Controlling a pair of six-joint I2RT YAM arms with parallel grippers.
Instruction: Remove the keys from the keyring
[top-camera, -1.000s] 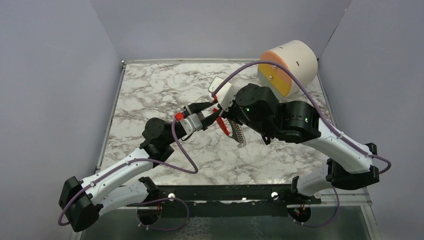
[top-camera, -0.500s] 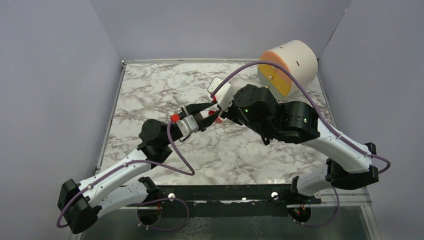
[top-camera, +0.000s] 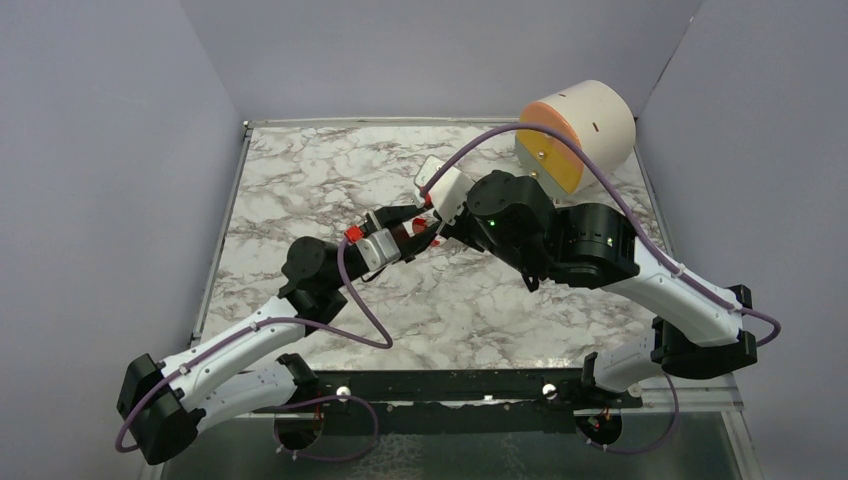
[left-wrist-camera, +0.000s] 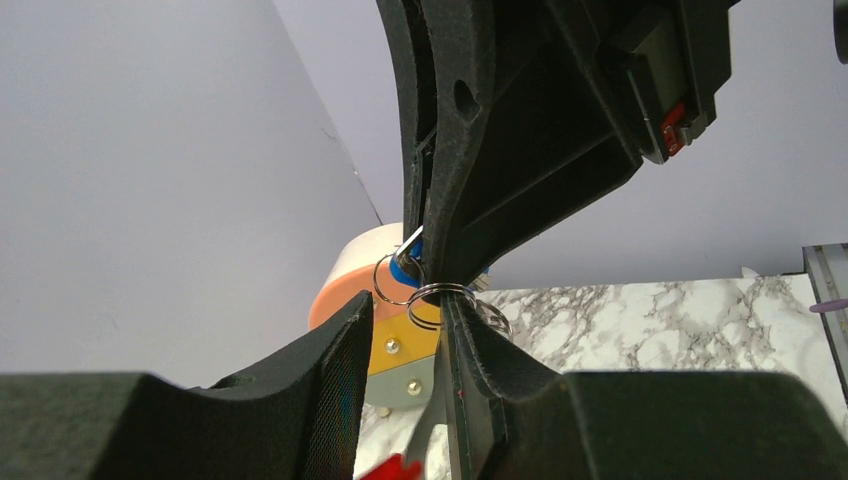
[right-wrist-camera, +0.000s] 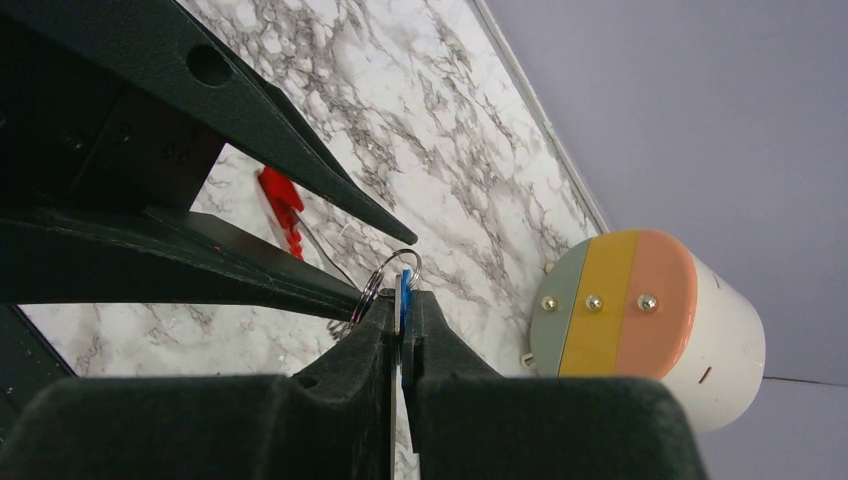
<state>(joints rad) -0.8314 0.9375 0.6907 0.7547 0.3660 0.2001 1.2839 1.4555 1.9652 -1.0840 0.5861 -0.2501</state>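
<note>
My right gripper (right-wrist-camera: 402, 305) is shut on the blue-headed key (right-wrist-camera: 405, 285) and a flat silvery key pressed beside it. Thin silver split rings (left-wrist-camera: 437, 299) hang at that grip. One ring sits around the tip of one of my left fingers (left-wrist-camera: 470, 345). My left gripper (left-wrist-camera: 408, 315) is open, and a silvery key blade (left-wrist-camera: 436, 425) lies along that same finger. Part of the red keyring (right-wrist-camera: 283, 208) shows below the left fingers; a red scrap also shows in the left wrist view (left-wrist-camera: 395, 468). In the top view both grippers meet, left (top-camera: 416, 221) and right (top-camera: 433, 230); the other keys are hidden.
The round drawer unit (top-camera: 575, 130) with grey, yellow and orange fronts stands at the back right of the marble table (top-camera: 300, 180); it also shows in the right wrist view (right-wrist-camera: 640, 320). Purple cables loop over both arms. Grey walls close in the table.
Part of the red keyring still shows from above, but the key bunch that hung below my right gripper a second ago no longer does. My left gripper is still at the right gripper's tip.
</note>
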